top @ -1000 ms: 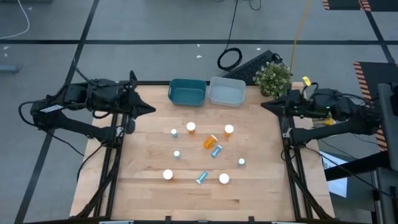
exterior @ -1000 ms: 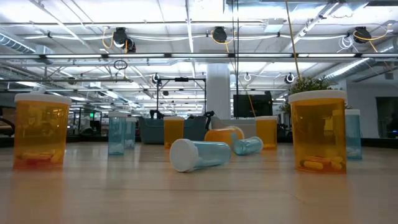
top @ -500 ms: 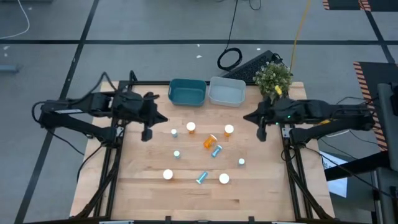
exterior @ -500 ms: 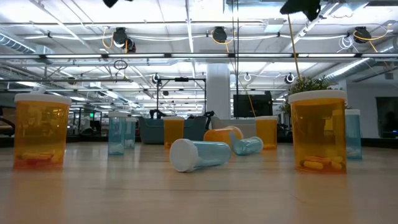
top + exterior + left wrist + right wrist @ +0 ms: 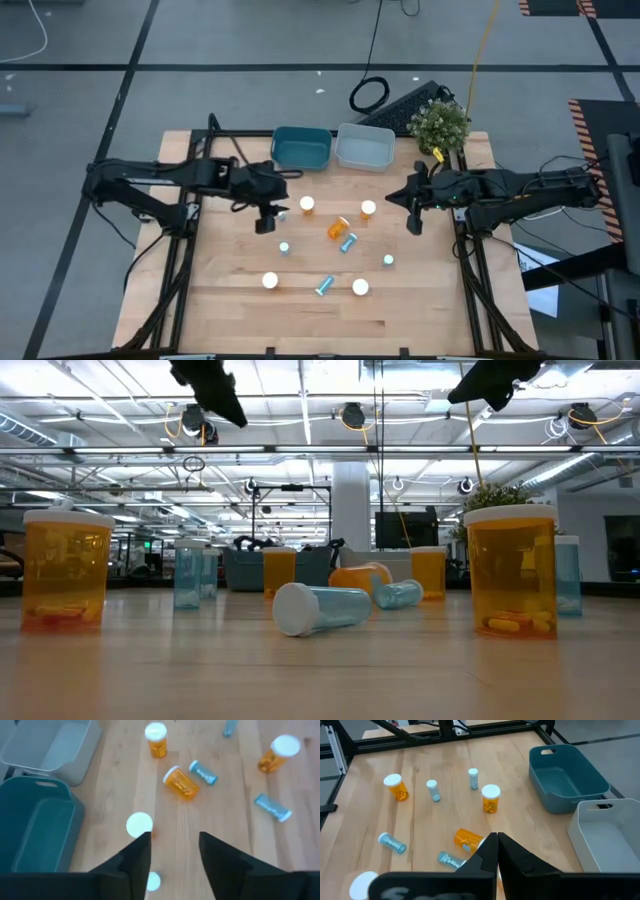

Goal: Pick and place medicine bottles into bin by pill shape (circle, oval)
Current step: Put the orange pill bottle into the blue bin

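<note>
Left gripper [image 5: 266, 222]: you have it above the table's left-centre, fingers parted, nothing between them.
Right gripper [image 5: 415, 222]: you see it above the table's right side, fingers pressed together, empty.
Medicine bottles [image 5: 338, 229]: scattered mid-table; most upright, one orange and two pale-blue lying down.
Teal bin [image 5: 301, 148]: at the far edge, touching the grey bin [image 5: 364, 148].
</note>
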`<action>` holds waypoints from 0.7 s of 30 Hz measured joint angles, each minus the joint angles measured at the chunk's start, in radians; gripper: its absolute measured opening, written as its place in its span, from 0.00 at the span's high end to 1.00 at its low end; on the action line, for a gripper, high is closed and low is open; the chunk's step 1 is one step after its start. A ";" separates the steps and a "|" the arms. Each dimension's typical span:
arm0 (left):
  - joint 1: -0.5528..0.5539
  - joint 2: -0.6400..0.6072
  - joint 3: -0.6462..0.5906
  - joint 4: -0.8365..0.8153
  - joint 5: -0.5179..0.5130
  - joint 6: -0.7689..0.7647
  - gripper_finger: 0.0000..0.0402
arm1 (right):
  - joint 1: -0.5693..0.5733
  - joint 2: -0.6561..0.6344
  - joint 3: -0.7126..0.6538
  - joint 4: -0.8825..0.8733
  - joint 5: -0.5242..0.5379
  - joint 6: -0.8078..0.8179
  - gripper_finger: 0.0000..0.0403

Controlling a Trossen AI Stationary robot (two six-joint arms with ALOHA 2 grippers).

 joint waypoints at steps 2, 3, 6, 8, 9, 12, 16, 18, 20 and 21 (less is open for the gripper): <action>0.001 0.031 0.001 0.027 0.000 0.015 0.52 | 0.000 0.001 0.000 -0.002 0.000 -0.001 1.00; 0.002 0.047 0.003 0.034 0.000 0.020 0.49 | 0.000 0.001 0.000 -0.002 0.000 -0.001 1.00; 0.011 0.097 0.034 0.033 -0.004 0.036 0.44 | 0.000 0.001 0.000 -0.002 0.000 -0.002 1.00; 0.020 0.130 0.065 0.012 -0.008 0.044 0.42 | 0.000 0.001 0.000 -0.002 0.000 -0.006 1.00; 0.024 0.147 0.081 -0.001 -0.011 0.050 0.41 | 0.000 0.001 0.000 -0.002 0.000 -0.008 1.00; 0.041 0.198 0.142 -0.031 -0.012 0.079 0.38 | 0.000 0.001 0.000 -0.002 0.000 -0.009 1.00; 0.068 0.266 0.226 -0.086 -0.013 0.110 0.38 | 0.000 0.001 0.000 -0.004 0.000 -0.009 1.00; 0.080 0.298 0.266 -0.125 -0.013 0.120 0.38 | 0.000 0.001 0.000 -0.012 0.000 -0.009 1.00; 0.092 0.332 0.304 -0.152 -0.013 0.127 0.38 | 0.000 0.001 0.000 -0.019 0.000 -0.009 1.00; 0.098 0.347 0.318 -0.158 -0.013 0.129 0.38 | 0.000 0.001 0.000 -0.024 0.000 -0.009 1.00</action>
